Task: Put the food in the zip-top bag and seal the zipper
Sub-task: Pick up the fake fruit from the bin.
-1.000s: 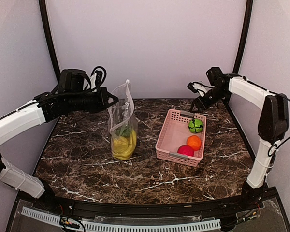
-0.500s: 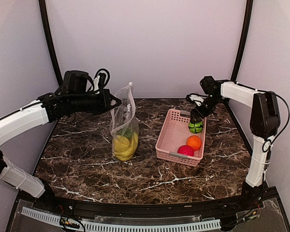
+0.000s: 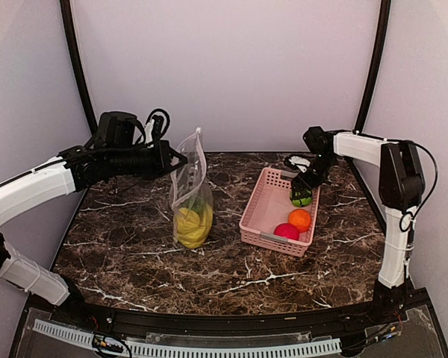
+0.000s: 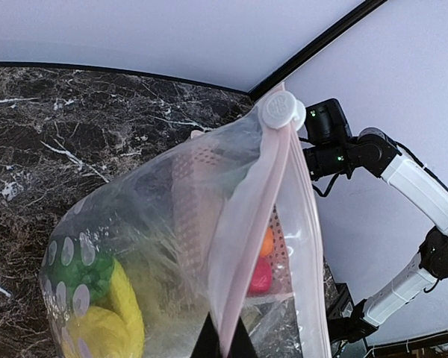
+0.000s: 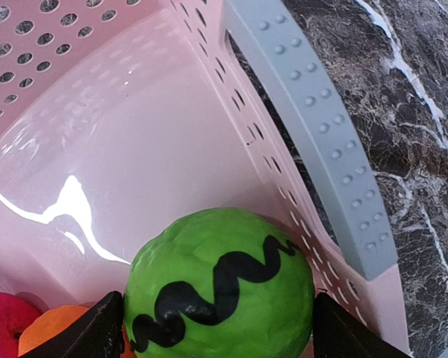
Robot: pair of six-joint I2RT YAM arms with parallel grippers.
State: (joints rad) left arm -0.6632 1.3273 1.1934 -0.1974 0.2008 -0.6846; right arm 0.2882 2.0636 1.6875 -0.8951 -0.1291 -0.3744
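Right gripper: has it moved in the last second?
Yes. The right gripper came nearly straight down into the pink basket, now straddling the green ball.

One pink lattice plastic basket is sitting out, and three glossy toy foods are lying in it: one green ball with a black zigzag, one orange fruit and one red-pink ball. One clear dotted zip-top bag is standing upright, showing yellow pieces, too bunched together to count, and one green piece. Two white-and-black robot arms are reaching in, one left and one right.
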